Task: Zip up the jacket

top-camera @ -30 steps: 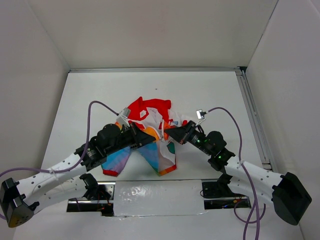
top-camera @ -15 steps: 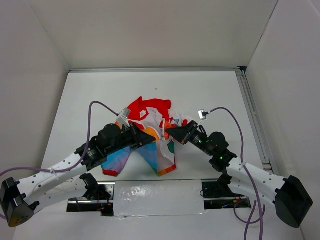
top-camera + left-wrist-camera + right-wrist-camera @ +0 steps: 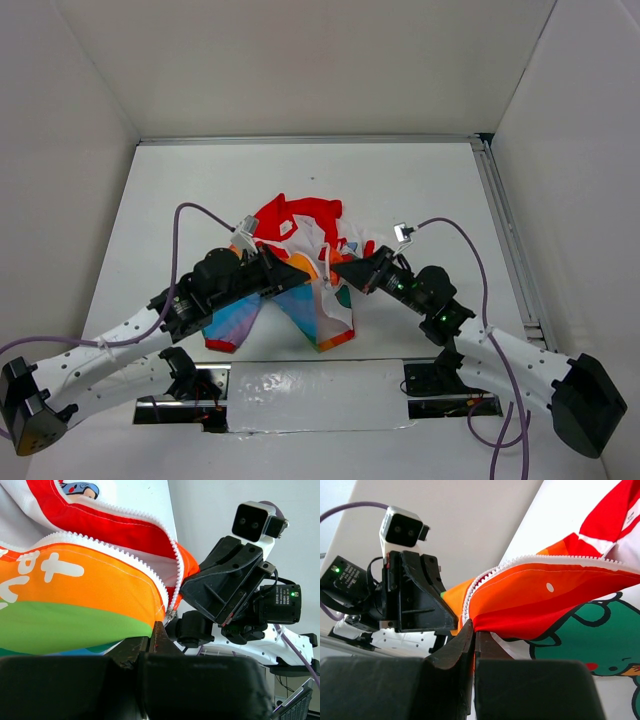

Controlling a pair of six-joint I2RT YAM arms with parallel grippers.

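The left claw [image 3: 303,274] is pressed together on the orange hem of the jacket [image 3: 298,215], just beside its zipper teeth [image 3: 177,575]. The right claw [image 3: 338,267] pinches the opposite front edge. The jacket lies crumpled at mid-counter [image 3: 420,180], between both arms. The two tooth rows gape apart along their visible length, so closure appears barely begun. The full upward pull is left.

Bright, even light fills the white enclosure [image 3: 300,70], leaving only faint, soft shadows on the worktop [image 3: 400,190]. A shiny strip [image 3: 310,385] at its near edge glares. Both wrist views blur in the dark foreground.
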